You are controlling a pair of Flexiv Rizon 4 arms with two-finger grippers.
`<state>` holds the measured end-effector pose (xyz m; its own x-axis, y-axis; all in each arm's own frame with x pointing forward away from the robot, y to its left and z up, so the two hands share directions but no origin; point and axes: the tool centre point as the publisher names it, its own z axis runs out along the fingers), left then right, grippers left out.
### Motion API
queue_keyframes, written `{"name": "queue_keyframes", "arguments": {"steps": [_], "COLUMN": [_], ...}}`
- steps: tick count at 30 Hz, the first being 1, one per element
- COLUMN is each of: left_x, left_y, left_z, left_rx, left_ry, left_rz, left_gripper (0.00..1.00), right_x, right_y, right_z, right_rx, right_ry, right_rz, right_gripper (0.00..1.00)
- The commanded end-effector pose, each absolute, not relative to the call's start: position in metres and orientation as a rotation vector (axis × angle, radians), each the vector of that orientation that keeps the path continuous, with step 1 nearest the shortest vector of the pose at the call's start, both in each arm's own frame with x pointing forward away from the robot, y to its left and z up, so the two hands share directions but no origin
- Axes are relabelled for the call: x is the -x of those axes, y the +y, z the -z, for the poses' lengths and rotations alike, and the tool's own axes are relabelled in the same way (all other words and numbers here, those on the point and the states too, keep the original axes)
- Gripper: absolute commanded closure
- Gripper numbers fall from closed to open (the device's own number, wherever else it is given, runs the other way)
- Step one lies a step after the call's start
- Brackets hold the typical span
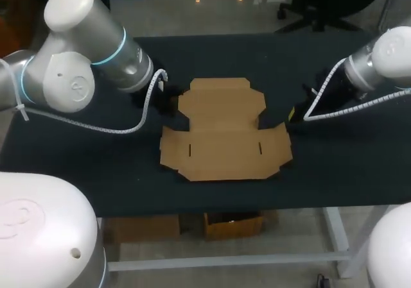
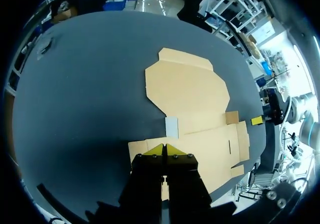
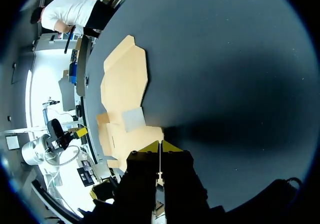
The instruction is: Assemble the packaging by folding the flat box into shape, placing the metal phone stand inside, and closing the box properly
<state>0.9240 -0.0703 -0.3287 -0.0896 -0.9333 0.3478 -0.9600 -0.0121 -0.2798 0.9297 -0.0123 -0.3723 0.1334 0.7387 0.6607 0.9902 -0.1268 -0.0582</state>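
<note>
- Shows the flat box (image 1: pixel 225 137) spread out unfolded near the middle of the dark table (image 1: pixel 334 172). The wider panel with two short slots lies toward the robot, the narrower panel beyond it.
- Shows the left arm (image 1: pixel 96 50) coming in low from the left side, its end just beside the box's left edge.
- From the left wrist, finds the left gripper (image 2: pixel 165 149) with its yellow tips pressed together, leaving only a thin seam. It sits over the nearest side flap; cannot tell whether it touches the cardboard.
- Shows the right arm (image 1: pixel 379 57) coming in from the right side, its end just beside the box's right edge.
- From the right wrist, finds the right gripper (image 3: pixel 160 145) likewise closed tip to tip, at the corner of the flap nearest it — contact unclear.
- Picks out a small pale tab (image 2: pixel 171 127) at the notch between the two panels, just ahead of the left gripper.
</note>
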Motion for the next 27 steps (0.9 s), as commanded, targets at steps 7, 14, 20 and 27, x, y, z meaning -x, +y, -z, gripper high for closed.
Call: {"name": "queue_keyframes", "arguments": {"steps": [7, 14, 20, 27], "left_x": [-0.873, -0.840, -0.810, -0.785], "left_y": [-0.055, -0.053, -0.054, -0.050], "left_z": [0.307, 0.308, 0.310, 0.319], "left_rx": [-2.093, -2.079, -2.061, -2.051], "left_ry": [-2.167, -2.152, -2.136, -2.088], "left_rz": [-0.738, -0.745, -0.755, -0.741], "left_gripper": [1.00, 1.00, 1.00, 1.00], "right_x": [-0.881, -0.847, -0.821, -0.797], "right_y": [-0.038, -0.048, -0.051, -0.052], "right_z": [0.349, 0.347, 0.348, 0.351], "right_rx": [1.920, 1.900, 1.882, 1.880], "right_ry": [-1.722, -1.760, -1.793, -1.831], "right_rz": [0.761, 0.789, 0.778, 0.759], "right_gripper": [1.00, 1.00, 1.00, 1.00]}}
